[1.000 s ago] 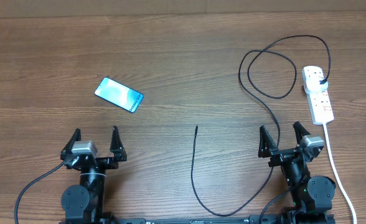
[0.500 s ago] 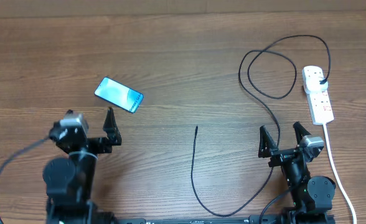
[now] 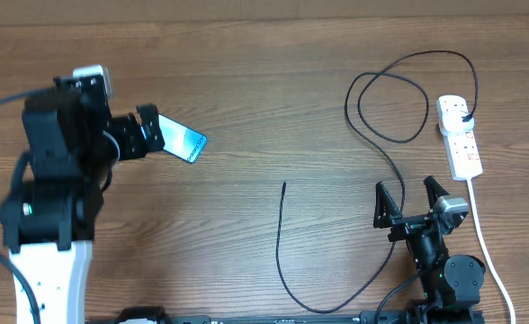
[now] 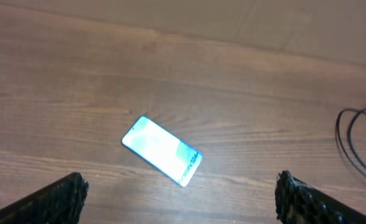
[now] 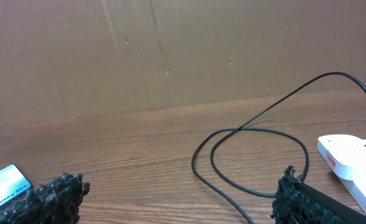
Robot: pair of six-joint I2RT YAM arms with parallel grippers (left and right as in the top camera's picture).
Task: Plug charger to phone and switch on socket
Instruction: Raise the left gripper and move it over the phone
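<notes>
The charger (image 3: 280, 236) shows from overhead as a thin black cable. Its free connector tip lies on the bare bench (image 3: 246, 72) near the middle, and the cable curves down, back up past the right tool (image 3: 405, 187) and round a loop. Its black plug head (image 3: 467, 117) sits in the socket (image 3: 460, 137), a white power strip at the right edge with a thick white cord (image 3: 486, 245) trailing toward the near side. The phone (image 3: 187, 141) lies screen up at the left, well apart from the connector tip. The left tool (image 3: 146, 133) hangs over its left end, and the right tool stands with jaws wide apart, empty.

From the left wrist, the phone lies flat and slanted on the bench, between the two spread fingertips (image 4: 63, 196) and touching neither.

From the right wrist, the cable loop crosses the bench between spread, empty fingertips (image 5: 294, 198). The socket shows at the right and a corner of the phone at the lower left.
</notes>
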